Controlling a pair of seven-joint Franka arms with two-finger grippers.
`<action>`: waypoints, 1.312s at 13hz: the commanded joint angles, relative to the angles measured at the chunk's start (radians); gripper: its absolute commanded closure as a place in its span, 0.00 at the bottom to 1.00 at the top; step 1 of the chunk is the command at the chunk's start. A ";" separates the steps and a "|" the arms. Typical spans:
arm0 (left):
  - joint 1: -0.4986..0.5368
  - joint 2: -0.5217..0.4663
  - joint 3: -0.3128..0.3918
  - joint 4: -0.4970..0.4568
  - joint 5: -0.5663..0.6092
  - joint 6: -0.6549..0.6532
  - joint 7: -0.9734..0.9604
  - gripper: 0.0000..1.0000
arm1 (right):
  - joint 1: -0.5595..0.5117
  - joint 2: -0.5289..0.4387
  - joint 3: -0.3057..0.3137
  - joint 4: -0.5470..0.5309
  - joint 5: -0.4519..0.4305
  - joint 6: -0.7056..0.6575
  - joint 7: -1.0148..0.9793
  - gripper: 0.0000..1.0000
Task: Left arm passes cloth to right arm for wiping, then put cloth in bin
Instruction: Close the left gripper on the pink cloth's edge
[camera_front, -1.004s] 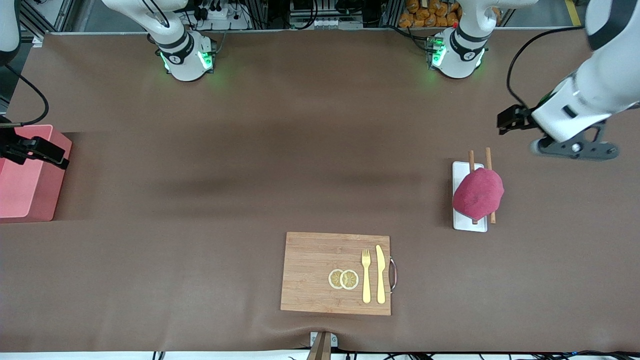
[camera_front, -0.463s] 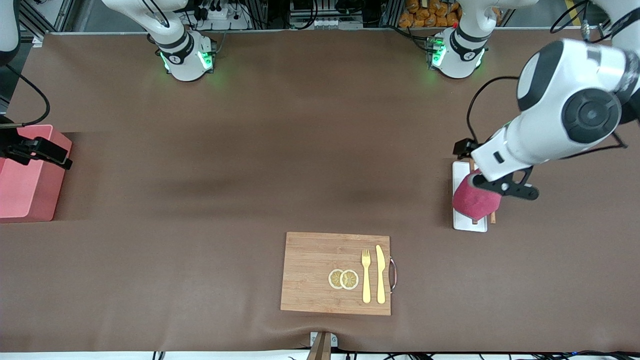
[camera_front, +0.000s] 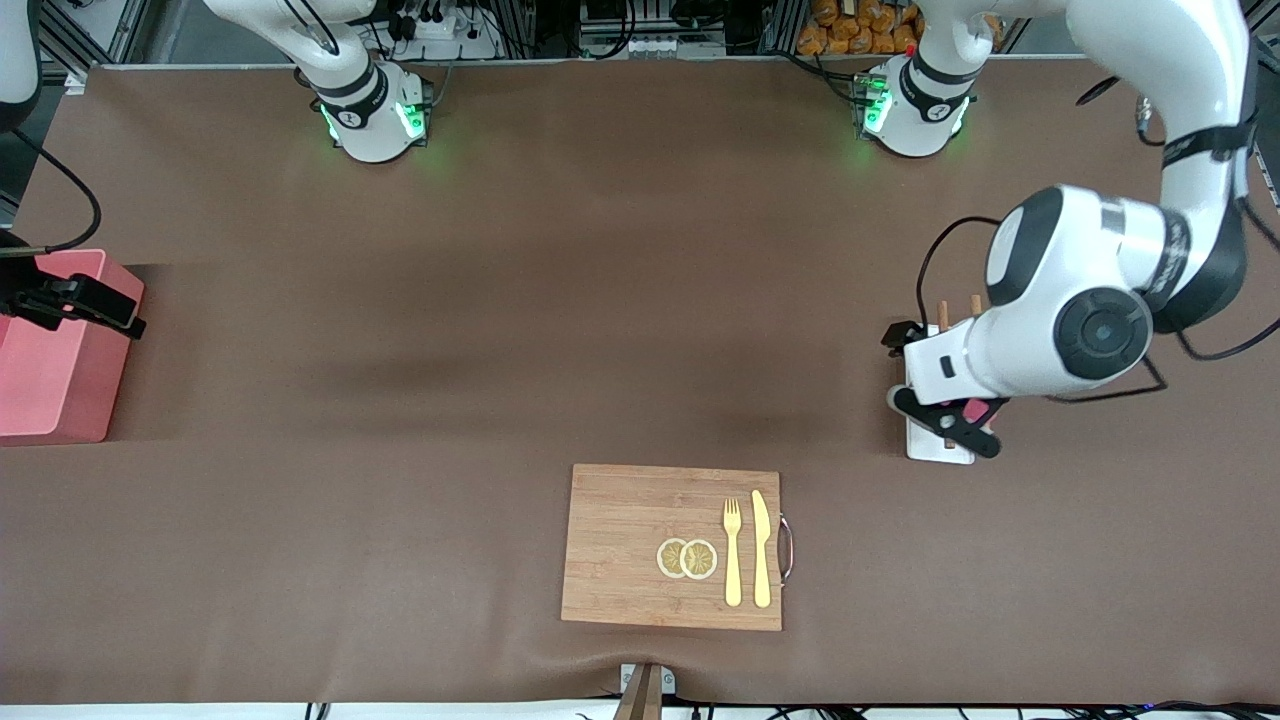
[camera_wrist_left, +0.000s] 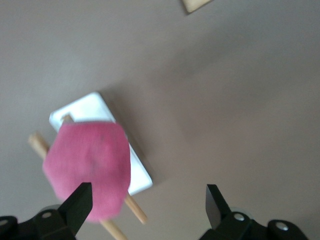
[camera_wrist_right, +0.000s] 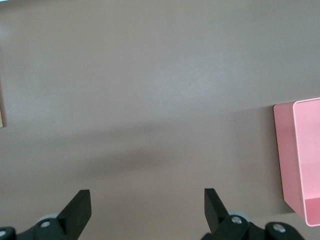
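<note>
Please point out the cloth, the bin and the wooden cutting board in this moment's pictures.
cloth (camera_wrist_left: 90, 167): left wrist view, middle of the raspberry-red lump lying on the white tray.
bin (camera_front: 45, 375): front view, bare floor of the salmon-pink box.
wooden cutting board (camera_front: 625, 530): front view, bare wood beside the two lemon slices.

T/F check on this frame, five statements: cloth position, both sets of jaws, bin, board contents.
1. The cloth lies on the white tray, over the chopsticks. True.
2. The left gripper is shut on the cloth. False: its jaws stand open above the cloth, nothing held.
3. The right gripper waits with open jaws at the right arm's end of the table, by the bin. True.
4. The cloth is already in the bin. False: it is still on the tray.
5. The wooden cutting board holds a spoon and a cup. False: it holds a fork, a knife and two lemon slices.
</note>
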 joint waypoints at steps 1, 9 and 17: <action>-0.001 0.086 0.008 0.055 0.009 0.073 0.130 0.00 | 0.000 -0.004 -0.001 0.003 0.010 -0.008 0.017 0.00; 0.011 0.226 0.029 0.118 0.083 0.119 0.252 0.00 | 0.003 -0.001 -0.002 0.004 0.012 -0.002 0.017 0.00; 0.022 0.238 0.042 0.101 0.144 0.116 0.258 0.00 | 0.000 0.005 -0.001 0.006 0.013 -0.002 0.017 0.00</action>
